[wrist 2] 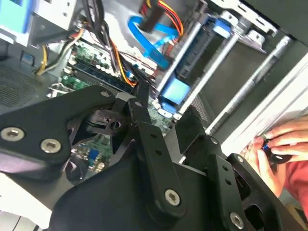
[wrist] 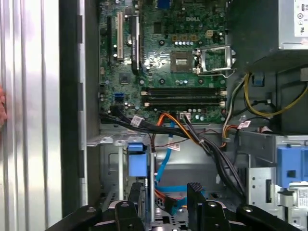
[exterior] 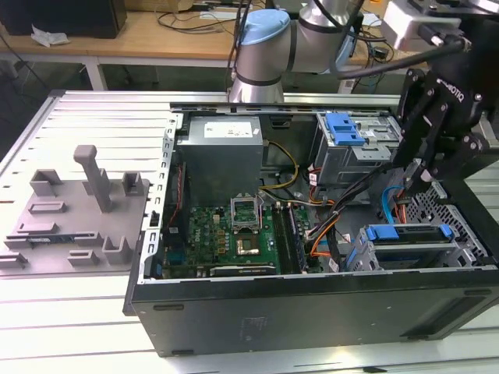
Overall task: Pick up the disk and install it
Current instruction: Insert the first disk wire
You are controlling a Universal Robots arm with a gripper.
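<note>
We've got a big open computer case (exterior: 312, 308) lying on its side on a slotted metal table (exterior: 93, 109), with the arm (exterior: 265, 47) reaching in from the far side. The green circuit board (exterior: 226, 230) takes up the middle, and the drive cages sit toward the exterior view's right.

The disk (exterior: 407, 243) stands on edge in the lower cage (exterior: 355, 257), close to the case corner at the exterior view's right, with its blue frame around it. We can't tell whether it's clicked fully home.

The gripper (exterior: 419, 175) hangs off to the far side of it without touching. In the first wrist view its fingers (wrist: 195, 192) stand apart with nothing between them.

Our read is that this is the approach to that blue frame, so here's what we think makes it go well:

- Square the fingers to the frame's long edges.
- Come straight down rather than at an angle, since the cage's metal rails are tight on both sides.
- Bite on the blue plastic, not the silver face.
- Watch the blue cable (exterior: 385, 201) and the orange wires (wrist 2: 169, 17) looping right beside the fingers. They look like an easy snag.
- There's a person's hand (wrist 2: 284, 144) just outside the case wall, so we'd keep things slow.
</note>
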